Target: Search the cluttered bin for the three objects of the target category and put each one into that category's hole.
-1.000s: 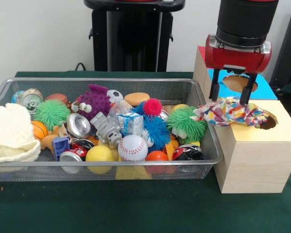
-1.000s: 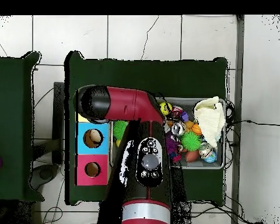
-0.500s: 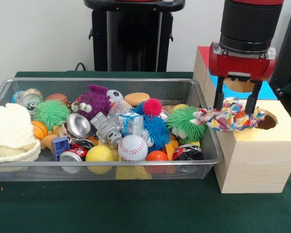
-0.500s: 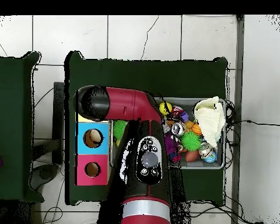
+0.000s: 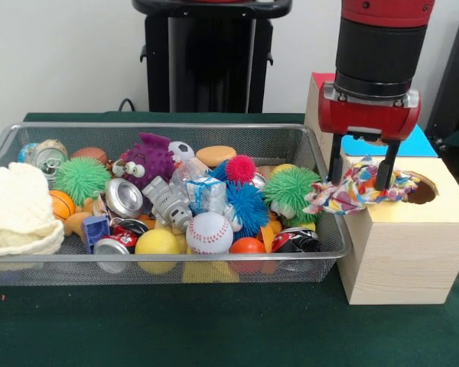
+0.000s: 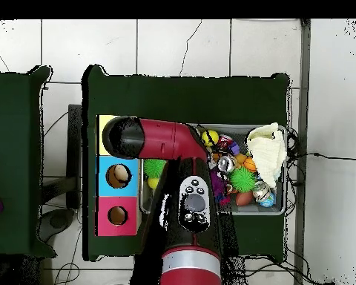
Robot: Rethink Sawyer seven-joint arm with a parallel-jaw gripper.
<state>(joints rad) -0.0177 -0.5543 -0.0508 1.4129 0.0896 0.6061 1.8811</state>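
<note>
A multicoloured cloth lies on the wooden box with the yellow top; its left end hangs over the mesh bin's corner. The box's round hole is just right of the cloth. My gripper is down on the cloth, open, with one finger on each side of a raised bunch of fabric. A cream cloth is heaped at the bin's left end. In the overhead view the arm covers the gripper and the cloth.
The wire bin holds several balls, crushed cans, spiky toys and a purple creature. Behind the yellow box stand a blue-topped box and a pink one; their holes show from overhead.
The gripper came down around the cloth, then shifted left toward the bin. The cloth's left end now droops lower over the bin's corner.
</note>
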